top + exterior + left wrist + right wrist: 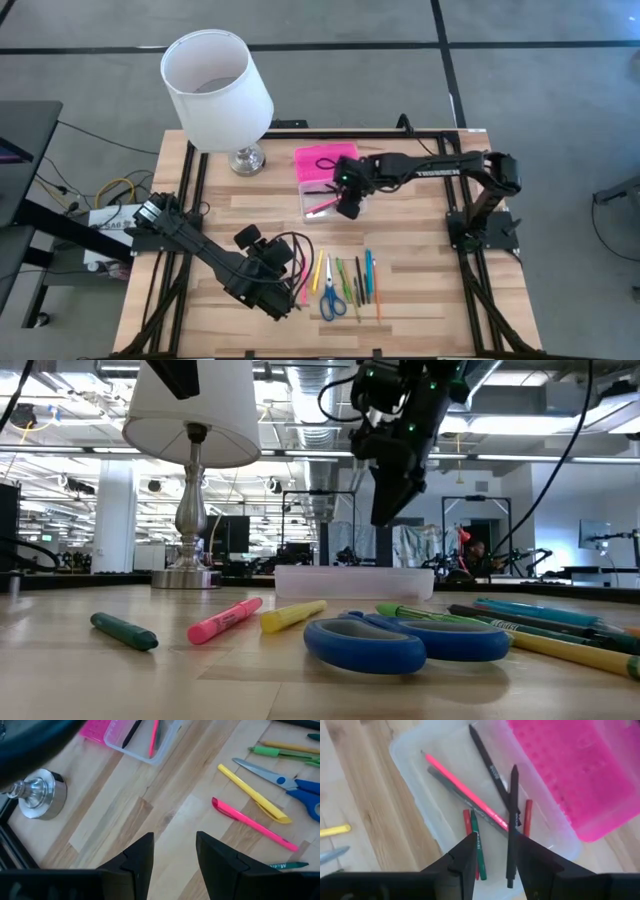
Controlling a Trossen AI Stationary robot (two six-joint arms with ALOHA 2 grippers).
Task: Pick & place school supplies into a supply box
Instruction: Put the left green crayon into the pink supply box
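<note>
The right gripper (347,205) was held over the clear base (415,780) of the supply box, with its fingers (465,857) set apart and nothing pinched between them. A dark pen (512,825) was seen tipped between the fingers, over the other pens in the base, and it could not be told if it had landed yet. A pink pen (465,790), a green pen (478,845) and red ones were already lying inside. The pink lid (565,770) was lying open just beside the base.

The left gripper (172,855) was kept high over the bare wood, its fingers a little apart and empty, near a pink marker (252,822) and a yellow marker (252,792).

Many supplies were left on the table (420,290): the blue scissors (400,640), a dark green marker (124,631) and more pens in a row.

The dark pen could be knocked out if the right gripper were pulled away sideways. The light box could be pushed along the table if it were bumped. The round markers could be rolled away if they were nudged. The lamp (215,85) stood near the box and could be hit by a wide swing.
</note>
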